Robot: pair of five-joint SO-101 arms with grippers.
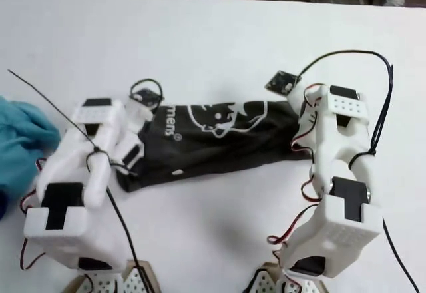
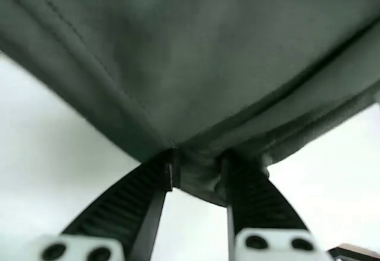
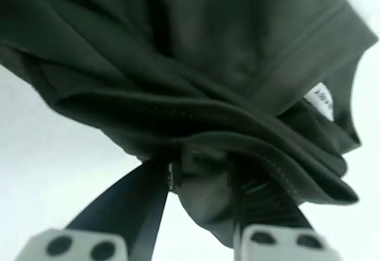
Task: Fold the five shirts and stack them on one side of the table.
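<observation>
My left fingers were clamped on a bunched edge of the black shirt — cloth pinched between the two tips. The rest of the fabric spread out beyond them over the white bench. My right fingers were clamped too, on a thick wad of folds at the shirt's other end. A small white tag showed on the fabric near a stitched hem there.

In the high view the black shirt lay mid-bench as a long rumpled band stretched between my two arms, with its white print facing up. My left arm was at one end and my right arm at the other. Couldn't tell whether the gripped ends were lifted off the bench or resting on it.

A teal shirt sat crumpled at the left edge of the bench in the high view — near my left arm, well apart from the black shirt, and not touching either set of fingers.
</observation>
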